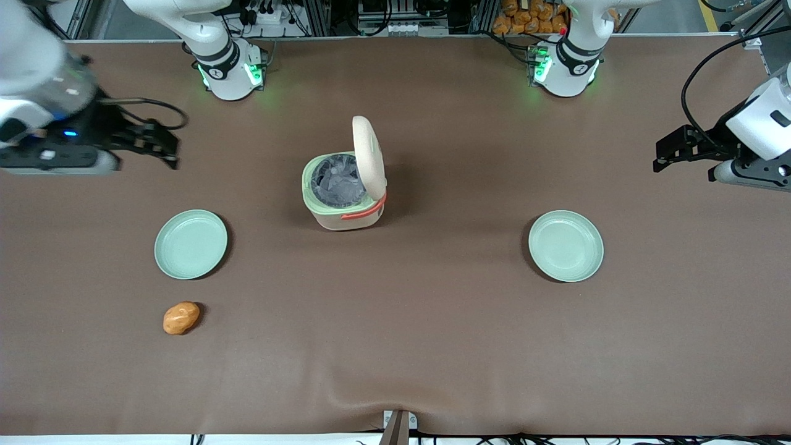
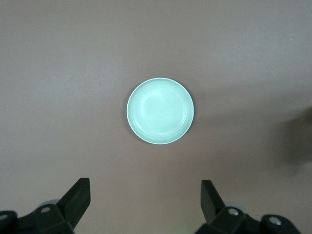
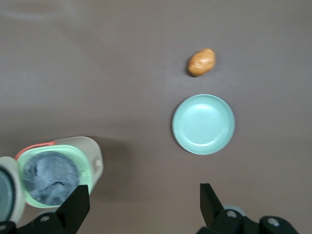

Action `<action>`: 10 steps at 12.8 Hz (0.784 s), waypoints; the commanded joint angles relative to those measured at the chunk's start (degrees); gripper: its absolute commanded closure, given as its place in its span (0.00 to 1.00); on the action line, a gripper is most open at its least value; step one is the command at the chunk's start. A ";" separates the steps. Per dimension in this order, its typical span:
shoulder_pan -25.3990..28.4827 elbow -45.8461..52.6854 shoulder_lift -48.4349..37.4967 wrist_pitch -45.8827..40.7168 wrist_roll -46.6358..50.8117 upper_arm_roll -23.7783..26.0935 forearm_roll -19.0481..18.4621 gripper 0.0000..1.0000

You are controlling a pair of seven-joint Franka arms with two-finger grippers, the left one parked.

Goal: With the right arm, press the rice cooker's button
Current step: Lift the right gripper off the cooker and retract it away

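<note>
Black two-finger gripper (image 1: 162, 143), fingers spread apart and empty; the beige, green-rimmed rice cooker (image 1: 343, 185) with its lid up sits around its 3 o'clock in front view.

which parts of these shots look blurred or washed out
Front view: the right arm and its hand, toward the working arm's end of the table, are smeared, while the open rice cooker is crisp. Right wrist view: the cooker looks slightly soft. Left wrist view: the plate centre is glare-washed.
</note>
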 commanded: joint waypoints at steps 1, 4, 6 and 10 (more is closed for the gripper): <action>-0.57 -3.94 -3.89 -0.69 -6.61 -4.76 1.96 0.00; -1.63 -7.21 -6.54 -0.60 -11.97 -9.25 4.52 0.00; -1.63 -9.40 -7.42 -0.33 -15.68 -11.28 4.52 0.00; -1.45 -9.94 -8.38 -0.86 -16.47 -12.43 4.34 0.00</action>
